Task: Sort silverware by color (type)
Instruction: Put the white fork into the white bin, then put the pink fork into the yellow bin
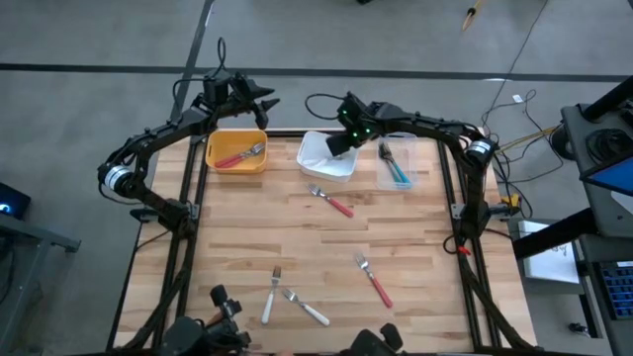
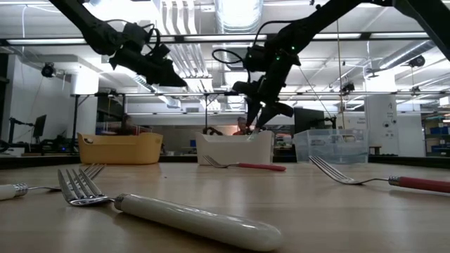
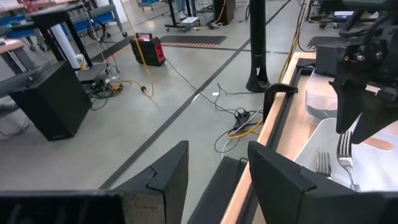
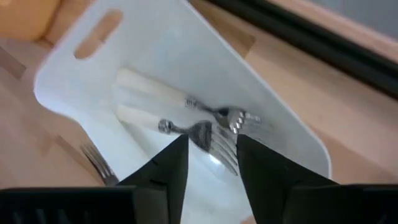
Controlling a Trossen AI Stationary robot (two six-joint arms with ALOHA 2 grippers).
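near: two white-handled forks (image 1: 292,302) on desk (image 1: 237,237), front-left, handles splayed | mid: red forks (image 1: 353,237), nearer right arm | far: right gripper (image 4: 211,158) above white bin (image 4: 273,118), parted, empty | left gripper (image 3: 217,168) beyond orange bin (image 1: 237,150), parted, empty

Two dark, matte black jointed arms are seen, built of slim tubular links with bulkier joint housings. A pale silver-grey band is carried on the left arm (image 1: 117,178) and another on the right arm (image 1: 479,149). Black cables are looped loosely off the wrist housings. A small green light is lit on the right wrist (image 1: 348,117). Wedge-shaped, flat-faced black fingers (image 4: 163,167) with angular tapering edges are fitted to each wrist
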